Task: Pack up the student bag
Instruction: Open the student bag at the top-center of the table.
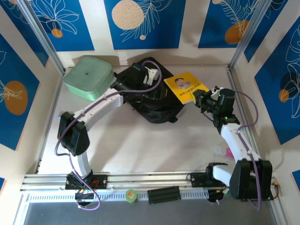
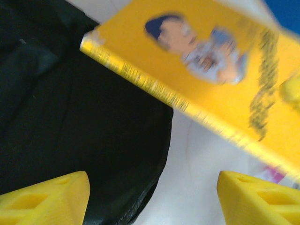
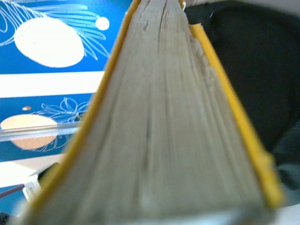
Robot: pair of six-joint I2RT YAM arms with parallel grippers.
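There is one black backpack [image 1: 159, 110], one yellow book [image 1: 186, 86] to its right and one green box [image 1: 88, 77] far left. Two robot arms stand near: a left arm [image 1: 93, 110] and a right arm [image 1: 236, 140].

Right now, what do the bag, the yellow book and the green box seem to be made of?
Student bag: soft black fabric, matte, slumped and creased. Yellow book: paper, with stacked grey-beige page edges between a smooth yellow cover, probably card. Green box: likely moulded plastic, smooth with rounded corners and an even mint colour.
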